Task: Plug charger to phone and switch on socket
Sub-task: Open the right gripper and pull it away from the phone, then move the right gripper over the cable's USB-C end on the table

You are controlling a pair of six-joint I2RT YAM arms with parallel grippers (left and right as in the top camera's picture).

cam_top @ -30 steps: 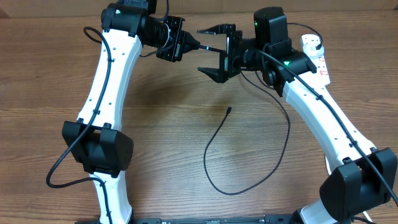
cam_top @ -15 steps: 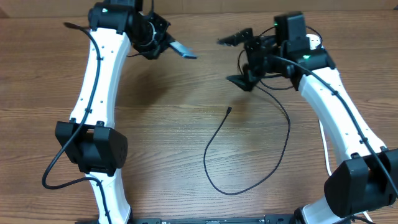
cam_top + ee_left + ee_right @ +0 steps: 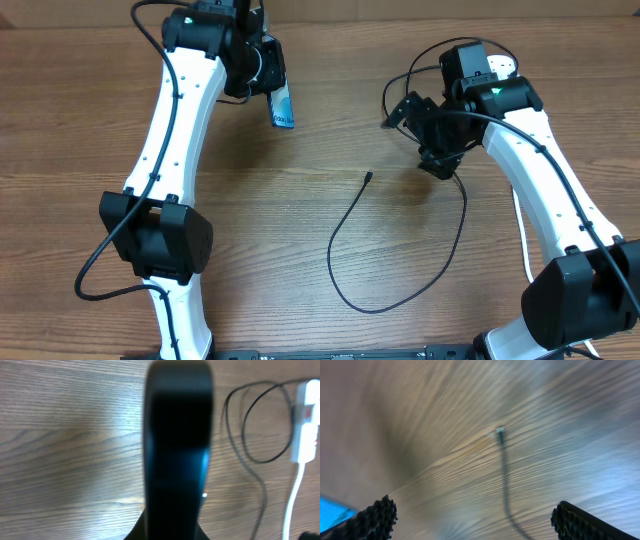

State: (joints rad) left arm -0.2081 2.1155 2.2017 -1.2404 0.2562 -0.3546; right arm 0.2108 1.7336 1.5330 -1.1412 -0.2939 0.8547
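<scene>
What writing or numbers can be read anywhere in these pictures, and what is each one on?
Nothing can be read as text.
phone: a line of dark writing on the lit blue screen, too small to read.
socket: red marks on the white block, too blurred to tell if they are words.
Nothing else in view carries lettering that I can make out.
</scene>
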